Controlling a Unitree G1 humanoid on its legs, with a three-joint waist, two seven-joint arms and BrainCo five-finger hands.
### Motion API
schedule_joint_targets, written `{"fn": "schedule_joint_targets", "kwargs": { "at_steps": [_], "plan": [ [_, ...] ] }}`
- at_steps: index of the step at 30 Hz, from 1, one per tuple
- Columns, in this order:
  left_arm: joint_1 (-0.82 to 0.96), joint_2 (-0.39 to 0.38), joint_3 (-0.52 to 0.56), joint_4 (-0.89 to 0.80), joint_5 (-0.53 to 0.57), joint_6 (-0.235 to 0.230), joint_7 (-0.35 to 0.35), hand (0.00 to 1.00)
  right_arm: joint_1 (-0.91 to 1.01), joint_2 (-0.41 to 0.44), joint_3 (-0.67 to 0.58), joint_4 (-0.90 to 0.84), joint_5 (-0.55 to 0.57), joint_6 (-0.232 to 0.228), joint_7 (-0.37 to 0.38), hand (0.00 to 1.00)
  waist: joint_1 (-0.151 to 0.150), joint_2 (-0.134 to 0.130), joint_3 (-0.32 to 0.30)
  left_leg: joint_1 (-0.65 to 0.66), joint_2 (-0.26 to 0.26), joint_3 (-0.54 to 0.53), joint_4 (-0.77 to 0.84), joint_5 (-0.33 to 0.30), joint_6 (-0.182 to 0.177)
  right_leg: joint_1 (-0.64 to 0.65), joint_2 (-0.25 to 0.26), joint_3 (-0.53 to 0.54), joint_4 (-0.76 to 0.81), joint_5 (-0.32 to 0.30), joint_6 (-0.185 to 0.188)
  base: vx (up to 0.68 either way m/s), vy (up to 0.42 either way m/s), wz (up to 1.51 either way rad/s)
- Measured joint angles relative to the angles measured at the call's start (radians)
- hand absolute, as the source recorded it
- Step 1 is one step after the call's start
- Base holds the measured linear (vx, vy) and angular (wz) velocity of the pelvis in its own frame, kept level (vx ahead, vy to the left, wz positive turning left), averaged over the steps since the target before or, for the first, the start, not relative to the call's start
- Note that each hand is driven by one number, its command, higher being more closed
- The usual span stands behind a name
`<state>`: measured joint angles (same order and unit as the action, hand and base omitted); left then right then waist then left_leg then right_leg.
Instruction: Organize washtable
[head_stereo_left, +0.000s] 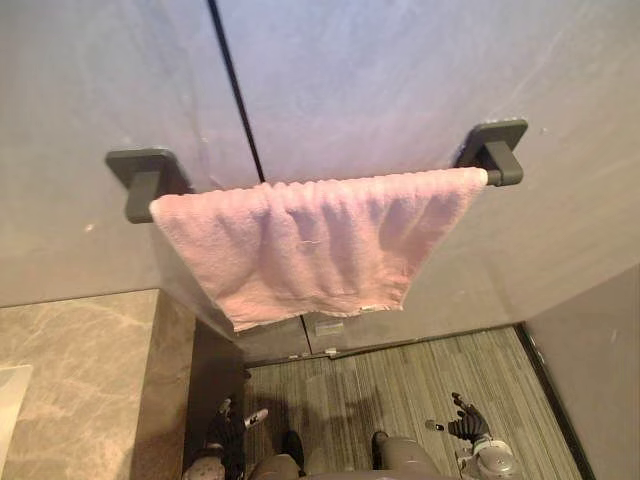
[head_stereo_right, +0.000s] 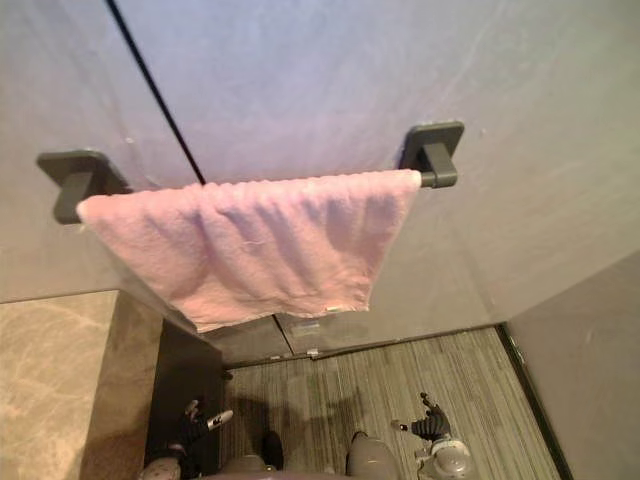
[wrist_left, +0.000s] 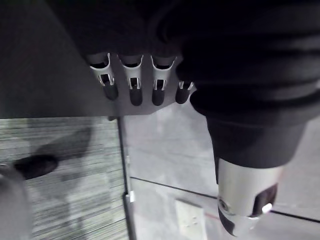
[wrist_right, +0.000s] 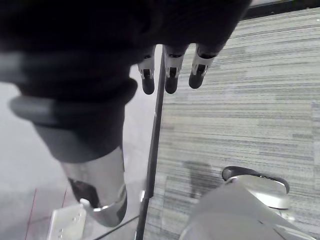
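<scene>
Left eye view shows me the pink terry-cloth towel draped over the dark grey metal wall bar, spread along most of it, with the lower hem slanted and the folds uneven. I judge it light, soft and floppy, with no risk of breaking; to square it up I'd pinch a bottom corner or the top fold just under the bar. The beige marble countertop sits at lower left. Both hands are low and well apart from the towel: left hand beside the counter's dark side, right hand over the striped grey floor

Right eye view gives me the same layout from slightly aside

Left wrist view: the fingers run straight in a row, thumb apart, holding nothing

Right wrist view: fingers loosely extended toward the floor, thumb out to the side, empty as well
</scene>
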<state>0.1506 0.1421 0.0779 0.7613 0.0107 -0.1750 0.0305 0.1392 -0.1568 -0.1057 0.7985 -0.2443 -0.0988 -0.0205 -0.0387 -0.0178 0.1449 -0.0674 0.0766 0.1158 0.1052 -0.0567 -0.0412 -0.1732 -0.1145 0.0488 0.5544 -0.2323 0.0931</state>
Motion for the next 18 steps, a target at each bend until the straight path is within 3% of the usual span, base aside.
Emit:
{"fn": "schedule_joint_targets", "kwargs": {
  "at_steps": [1,4,5,6,7,9,10,11,12,13,14,15,16,17,18],
  "plan": [
    [-0.006,0.004,0.002,-0.016,-0.001,-0.004,0.008,0.0,0.012,0.009,0.003,-0.009,-0.002,-0.001,0.001,0.0,-0.001,0.0,-0.003,-0.041,0.002,-0.035,0.044,0.0,0.0,0.007,-0.025,0.027,0.092,-0.016,0.011,0.02,-0.166,0.92],
    [-0.015,0.01,0.008,-0.02,-0.005,-0.003,0.02,0.0,-0.004,0.009,0.003,-0.025,-0.001,-0.001,0.001,0.0,0.012,-0.023,-0.018,-0.151,0.009,-0.073,0.148,0.002,-0.003,0.068,-0.063,0.146,0.089,-0.022,0.029,-0.09,-0.296,0.71],
    [-0.019,0.008,0.008,-0.02,-0.018,-0.001,0.029,0.0,-0.02,0.007,0.003,-0.037,-0.001,0.0,0.0,0.0,0.027,-0.032,-0.021,-0.207,0.014,-0.087,0.196,0.009,-0.014,0.121,-0.052,0.204,-0.024,-0.06,0.06,-0.16,-0.303,0.39],
    [-0.02,0.006,0.009,-0.02,-0.021,0.0,0.035,0.0,-0.031,0.004,0.003,-0.037,-0.001,0.001,0.0,0.0,0.03,-0.031,-0.02,-0.222,0.025,-0.089,0.201,0.021,-0.032,0.137,-0.047,0.202,-0.059,-0.084,0.059,-0.3,-0.462,0.22],
    [-0.015,-0.018,0.008,-0.02,-0.04,0.003,0.041,0.0,-0.054,-0.008,0.007,-0.038,0.001,0.001,-0.001,0.0,0.056,-0.014,-0.017,-0.238,0.053,-0.096,0.197,0.043,-0.062,0.158,-0.022,0.187,-0.123,-0.123,0.06,-0.34,-0.451,0.14],
    [-0.007,-0.05,-0.011,-0.018,-0.047,0.003,0.042,0.0,-0.073,-0.021,0.007,-0.047,0.021,0.001,-0.003,0.0,0.055,0.004,-0.011,-0.243,0.093,-0.144,0.17,0.094,-0.088,0.206,0.015,0.11,-0.191,-0.173,0.017,-0.34,-0.42,0.5],
    [-0.01,-0.069,-0.043,-0.015,-0.048,0.004,0.043,0.0,-0.072,-0.038,0.006,-0.071,0.033,0.0,-0.008,0.0,0.048,0.037,0.001,-0.246,0.12,-0.166,0.13,0.157,-0.102,0.214,0.066,0.055,-0.192,-0.175,-0.007,-0.36,-0.404,1.16],
    [-0.015,-0.074,-0.071,-0.016,-0.05,0.003,0.041,0.0,-0.069,-0.05,0.005,-0.076,0.04,0.0,-0.023,0.0,0.042,0.047,0.005,-0.225,0.135,-0.163,0.001,0.315,-0.119,0.206,0.096,0.008,-0.191,-0.15,-0.045,-0.37,-0.356,1.24],
    [-0.015,-0.074,-0.073,-0.017,-0.055,0.002,0.04,0.0,-0.069,-0.052,0.004,-0.077,0.042,0.0,-0.026,0.0,0.037,0.041,0.006,-0.216,0.133,-0.154,-0.056,0.375,-0.122,0.204,0.098,-0.016,-0.195,-0.145,-0.054,-0.34,-0.295,1.15],
    [-0.017,-0.076,-0.069,-0.017,-0.061,0.004,0.042,0.0,-0.083,-0.048,0.001,-0.077,0.049,0.0,-0.031,0.0,0.028,0.035,0.024,-0.216,0.121,-0.122,0.011,0.328,-0.15,0.201,0.102,-0.058,-0.193,-0.137,-0.068,-0.29,-0.235,0.79],
    [-0.003,-0.076,-0.067,-0.016,-0.061,0.012,0.04,0.0,-0.092,-0.046,-0.014,-0.078,0.057,0.0,-0.041,0.0,0.03,0.025,0.034,-0.221,0.1,-0.083,0.135,0.212,-0.116,0.179,0.091,-0.085,-0.175,-0.123,-0.093,-0.28,-0.227,0.56],
    [0.003,-0.077,-0.067,-0.016,-0.061,0.013,0.039,0.0,-0.095,-0.047,-0.017,-0.079,0.058,-0.001,-0.043,0.0,0.032,0.024,0.034,-0.224,0.092,-0.064,0.187,0.169,-0.1,0.166,0.084,-0.098,-0.171,-0.116,-0.106,-0.29,-0.185,0.23],
    [0.008,-0.076,-0.066,-0.016,-0.062,0.015,0.039,0.0,-0.103,-0.05,-0.023,-0.083,0.059,-0.001,-0.043,0.0,0.035,0.022,0.034,-0.224,0.082,-0.001,0.313,0.075,-0.099,0.144,0.068,-0.135,-0.177,-0.099,-0.135,-0.27,-0.136,0.24],
    [-0.001,-0.075,-0.064,-0.017,-0.081,0.015,0.039,0.0,-0.103,-0.053,-0.025,-0.092,0.059,-0.001,-0.043,0.0,0.027,0.032,0.029,-0.205,0.084,0.056,0.422,-0.009,-0.075,0.145,0.059,-0.176,-0.197,-0.084,-0.145,-0.23,-0.115,0.37],
    [-0.005,-0.075,-0.064,-0.018,-0.082,0.015,0.039,0.0,-0.095,-0.052,-0.026,-0.094,0.059,-0.001,-0.043,0.0,0.021,0.042,0.023,-0.186,0.086,0.073,0.446,-0.039,-0.064,0.147,0.06,-0.192,-0.208,-0.076,-0.149,-0.17,-0.056,0.7]
  ]
}}
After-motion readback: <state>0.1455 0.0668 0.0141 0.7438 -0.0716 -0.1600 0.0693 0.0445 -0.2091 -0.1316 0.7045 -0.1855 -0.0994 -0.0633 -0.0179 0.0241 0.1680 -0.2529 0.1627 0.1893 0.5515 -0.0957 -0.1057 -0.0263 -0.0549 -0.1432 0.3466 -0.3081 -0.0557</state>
